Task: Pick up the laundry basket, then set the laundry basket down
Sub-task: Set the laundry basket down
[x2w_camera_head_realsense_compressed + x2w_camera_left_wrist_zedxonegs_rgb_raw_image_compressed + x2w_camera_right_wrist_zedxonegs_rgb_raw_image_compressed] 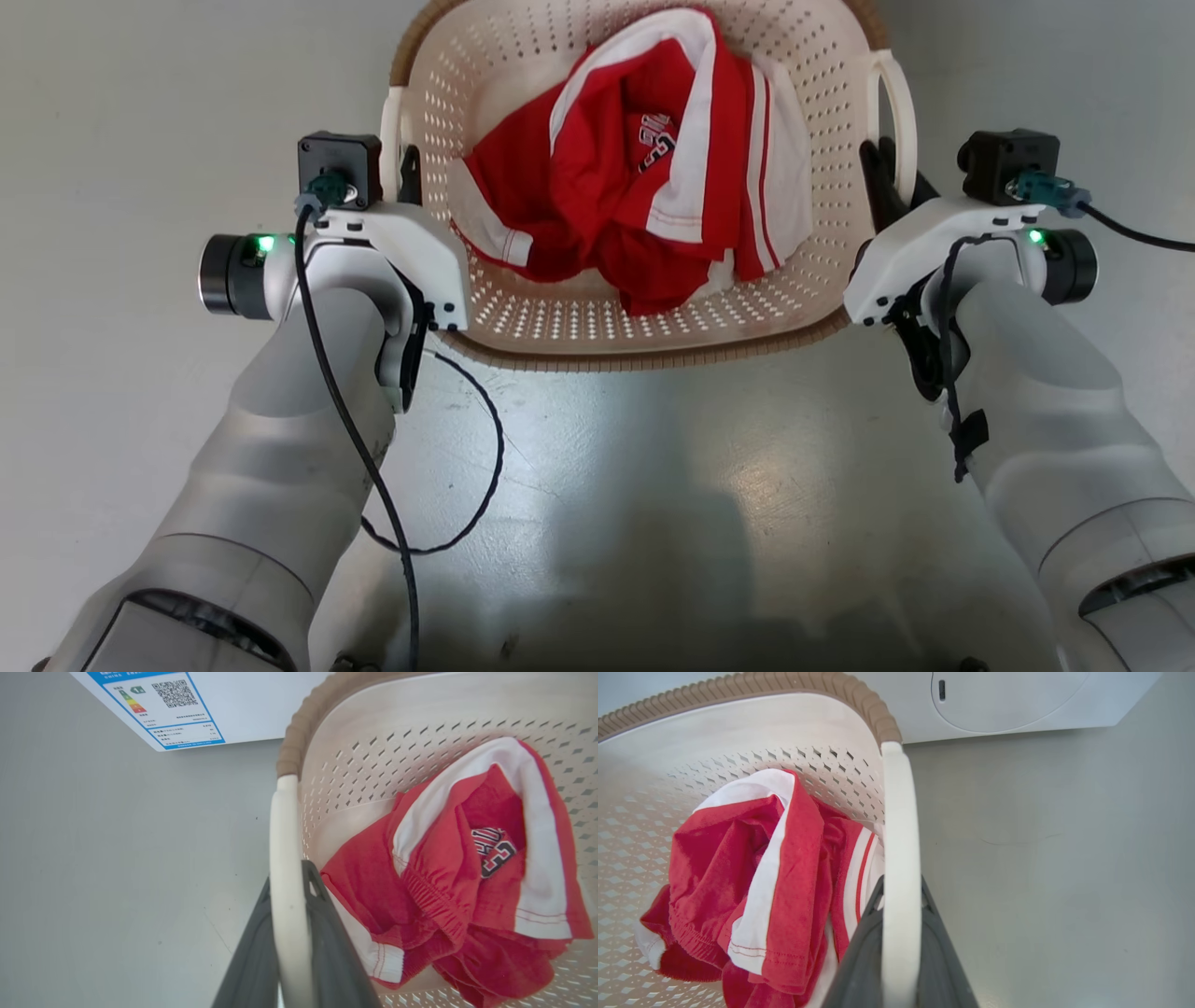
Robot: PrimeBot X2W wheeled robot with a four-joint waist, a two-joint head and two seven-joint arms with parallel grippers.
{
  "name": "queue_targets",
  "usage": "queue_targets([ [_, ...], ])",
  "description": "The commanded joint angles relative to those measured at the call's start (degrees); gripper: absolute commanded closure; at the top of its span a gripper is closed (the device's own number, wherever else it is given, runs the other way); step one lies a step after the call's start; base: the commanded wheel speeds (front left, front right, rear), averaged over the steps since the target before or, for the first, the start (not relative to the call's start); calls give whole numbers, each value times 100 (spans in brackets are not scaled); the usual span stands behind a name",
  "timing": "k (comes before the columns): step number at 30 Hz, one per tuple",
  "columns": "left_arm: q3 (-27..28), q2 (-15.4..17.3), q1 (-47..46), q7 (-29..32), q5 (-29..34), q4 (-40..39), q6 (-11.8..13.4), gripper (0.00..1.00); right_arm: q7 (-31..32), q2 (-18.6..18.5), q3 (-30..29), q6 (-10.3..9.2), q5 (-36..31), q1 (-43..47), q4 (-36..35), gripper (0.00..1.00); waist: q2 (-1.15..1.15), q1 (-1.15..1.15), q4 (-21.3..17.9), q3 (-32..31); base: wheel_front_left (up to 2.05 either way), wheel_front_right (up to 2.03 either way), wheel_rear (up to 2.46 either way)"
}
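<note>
Both tools are clenching on the laundry basket (653,357): the left gripper (288,882) is pinching the left loop handle (284,826) between its two dark fingers, and the right gripper (901,886) is pinching the right loop handle (900,812) the same way. The basket is sitting between the two wrists, over the grey floor (140,112); whether its base is touching that floor or hanging just above it I cannot tell. Inside the basket a red and white garment (644,177) is lying bunched roughly in the middle. Beyond the basket's far rim a white washing machine (1017,700) is standing, with a label (159,704) showing on it, and a thin black cable (485,467) is looping on the near side of the basket. As I judge it, the thin smooth handles are risking a slide through the fingers if the arms are moving unevenly; that would be tipping the basket and spilling the cloth, and a push forward would be knocking the far rim against the machine. Counted: one basket, two handles, two grippers, one bundle of cloth, one machine, one label.
</note>
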Motion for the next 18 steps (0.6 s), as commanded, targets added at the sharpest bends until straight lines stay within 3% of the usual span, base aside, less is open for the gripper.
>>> queue_targets([
  [1,119,251,-17,-35,109,-72,77,100,-102,80,19,34,-96,95,-124,100,0,0,2,27,0,0,0],
  [13,379,166,23,-36,481,-164,24,100,-103,80,-270,34,-412,190,-342,100,0,0,14,124,0,0,0],
  [14,400,162,24,-36,505,-165,17,100,-103,80,-283,34,-429,195,-351,96,0,0,12,126,0,0,0],
  [15,420,158,24,-36,529,-168,9,86,-103,80,-295,34,-443,200,-360,96,0,0,10,127,0,0,0],
  [16,439,154,27,-36,553,-168,1,76,-103,80,-309,34,-458,208,-370,78,0,0,7,128,0,0,0],
  [18,477,146,34,-36,600,-166,-8,60,-103,80,-340,34,-487,228,-386,68,0,0,3,126,0,0,0],
])
